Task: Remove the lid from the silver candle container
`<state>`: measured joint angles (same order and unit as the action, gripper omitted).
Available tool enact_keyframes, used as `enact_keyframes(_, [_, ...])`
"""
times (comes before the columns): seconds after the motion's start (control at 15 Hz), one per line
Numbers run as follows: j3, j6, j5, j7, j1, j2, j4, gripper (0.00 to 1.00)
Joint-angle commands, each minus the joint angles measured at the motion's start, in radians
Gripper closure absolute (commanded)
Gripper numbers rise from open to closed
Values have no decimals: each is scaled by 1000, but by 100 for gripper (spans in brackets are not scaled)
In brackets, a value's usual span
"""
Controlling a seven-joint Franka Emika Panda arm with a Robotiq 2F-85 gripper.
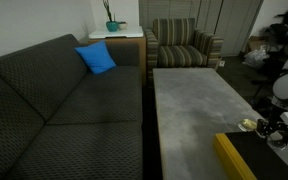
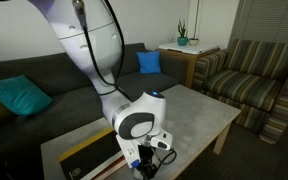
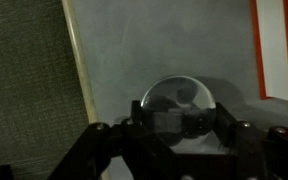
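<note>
The silver candle container is a small round shiny tin with its lid on, standing on the grey table in the wrist view. My gripper straddles the tin, one dark finger against each side of the lid. In both exterior views the gripper is low over the table's near end, and the arm hides the tin in the second. The tin rests on the table.
A large black box with a yellow edge lies on the table right beside the gripper. A dark sofa with a blue cushion runs along the table. A striped armchair stands at the far end.
</note>
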<state>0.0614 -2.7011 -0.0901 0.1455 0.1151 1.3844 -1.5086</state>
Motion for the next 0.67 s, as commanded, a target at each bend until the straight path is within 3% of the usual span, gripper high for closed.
enact_keyframes(0.0, [5, 26, -14, 6, 5, 60, 82, 56])
enact_keyframes(0.4, [4, 51, -13, 4, 5, 71, 112, 56])
enact_keyframes(0.53, [2, 48, -13, 3, 6, 73, 116, 8])
enact_keyframes(0.6, [3, 47, -13, 5, 3, 67, 108, 7])
